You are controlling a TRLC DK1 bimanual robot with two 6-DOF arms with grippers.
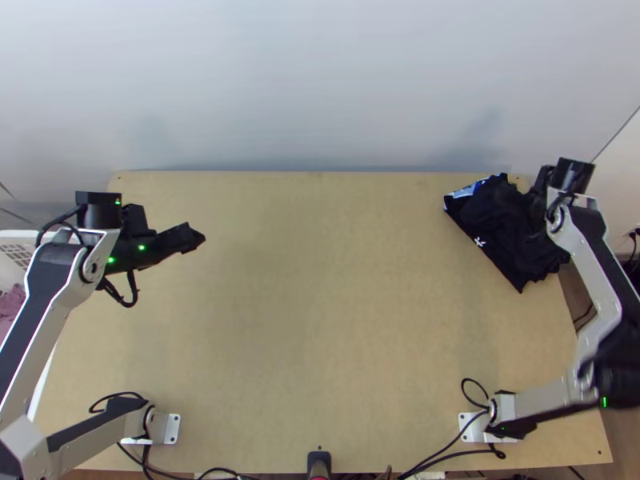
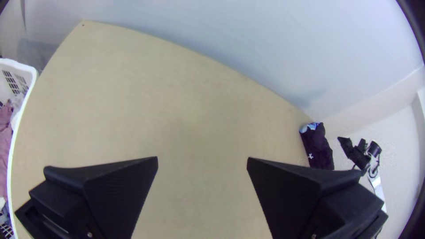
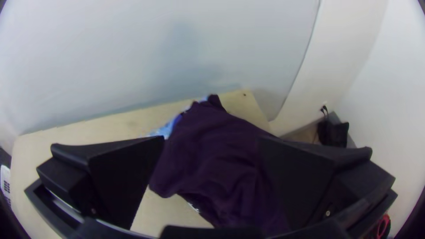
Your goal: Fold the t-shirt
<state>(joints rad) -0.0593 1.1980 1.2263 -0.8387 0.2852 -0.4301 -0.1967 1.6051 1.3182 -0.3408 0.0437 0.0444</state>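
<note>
In the top view, my left gripper (image 1: pixel 190 238) hangs over the left part of the table. Its two fingers stand wide apart with bare table between them in its own view, where the left gripper (image 2: pixel 202 160) is open. The dark t-shirt (image 1: pixel 500 232) lies bunched at the table's far right corner, a blue-and-white patch at its far edge and a small white mark on it. My right gripper (image 1: pixel 534 200) is above the shirt's right part. From its own wrist, the right gripper (image 3: pixel 211 139) is open over the dark cloth (image 3: pixel 208 159); whether the fingers touch it I cannot tell.
A white basket (image 2: pixel 22 106) holding pink and other cloth stands beyond the table's left edge. The wooden table (image 1: pixel 320 304) is bare through its middle. A pale wall rises behind the far edge. Cables (image 1: pixel 448 452) lie at the near edge around the arm bases.
</note>
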